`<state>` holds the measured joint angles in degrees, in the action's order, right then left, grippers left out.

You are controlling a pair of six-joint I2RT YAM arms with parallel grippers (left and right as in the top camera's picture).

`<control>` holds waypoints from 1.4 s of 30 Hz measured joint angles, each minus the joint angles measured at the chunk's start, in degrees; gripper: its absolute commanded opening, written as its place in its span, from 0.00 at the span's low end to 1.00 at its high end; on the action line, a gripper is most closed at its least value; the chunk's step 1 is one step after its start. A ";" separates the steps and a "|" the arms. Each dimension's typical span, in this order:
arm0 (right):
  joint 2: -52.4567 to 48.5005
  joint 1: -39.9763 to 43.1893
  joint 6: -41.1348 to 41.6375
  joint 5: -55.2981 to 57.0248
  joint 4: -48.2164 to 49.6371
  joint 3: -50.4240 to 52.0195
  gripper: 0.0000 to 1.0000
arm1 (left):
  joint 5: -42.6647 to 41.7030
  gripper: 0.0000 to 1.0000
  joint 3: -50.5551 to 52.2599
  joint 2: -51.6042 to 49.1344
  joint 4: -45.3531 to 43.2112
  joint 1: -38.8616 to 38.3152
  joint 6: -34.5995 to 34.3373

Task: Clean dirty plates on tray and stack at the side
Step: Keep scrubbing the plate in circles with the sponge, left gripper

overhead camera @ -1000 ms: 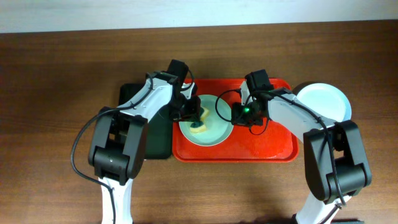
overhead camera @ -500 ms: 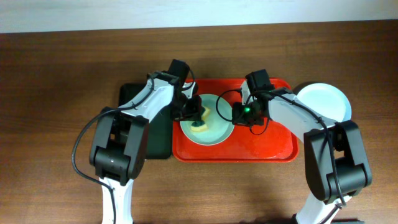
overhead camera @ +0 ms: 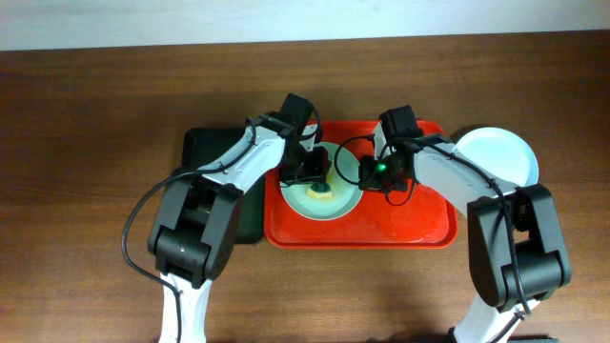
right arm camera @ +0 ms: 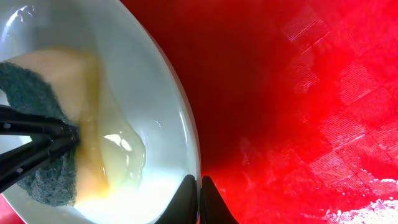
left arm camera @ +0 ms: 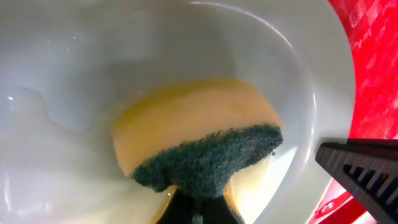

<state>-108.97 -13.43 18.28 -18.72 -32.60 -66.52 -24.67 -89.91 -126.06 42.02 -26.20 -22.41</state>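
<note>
1. A yellow sponge [left arm camera: 199, 143] with a dark green scouring face sits wet amid pale, soapy liquid.
2. A narrow black tray [overhead camera: 254, 221] lies on the brown wooden table [overhead camera: 76, 191].
3. A pale wall [overhead camera: 286, 19] borders the table's far edge.

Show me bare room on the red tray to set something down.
Free: the tray's right half, between plate and right rim. Crowded: the left half, with the plate, the sponge in the left gripper and the right gripper at its rim.

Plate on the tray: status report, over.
Left gripper shut on sponge, pressed into plate. Right gripper pinching plate rim. Yellowish residue inside plate, on red tray. Nothing else on plate.
</note>
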 measured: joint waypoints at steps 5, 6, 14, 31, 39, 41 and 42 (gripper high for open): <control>0.00 -0.42 -0.02 -0.79 0.00 0.00 0.04 | -1.07 0.00 -0.24 0.00 3.89 1.95 0.31; 0.00 -0.52 -0.04 -0.85 0.00 0.00 0.04 | -1.33 0.00 -0.26 0.00 4.59 2.36 0.44; 0.00 -0.66 0.00 -1.53 0.04 0.00 0.04 | -1.70 0.00 -0.26 0.00 7.54 4.20 1.81; 0.00 0.15 -0.04 0.17 -0.04 0.00 0.04 | 1.68 0.00 -0.26 0.26 2.56 -0.26 1.36; 0.00 0.22 -0.07 0.92 -0.07 0.00 0.04 | 5.09 0.00 -3.91 -0.79 5.70 -2.19 1.33; 0.00 0.22 -0.02 0.92 0.09 0.00 0.04 | 7.08 0.00 -5.86 -1.57 5.99 -2.58 1.33; 0.00 0.22 -0.02 0.90 0.13 0.00 0.04 | 7.93 0.00 -6.10 -1.70 5.31 -2.69 1.33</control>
<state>-108.97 -13.21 18.26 -17.82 -32.47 -66.52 -16.73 -96.01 -127.76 47.33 -28.88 -21.08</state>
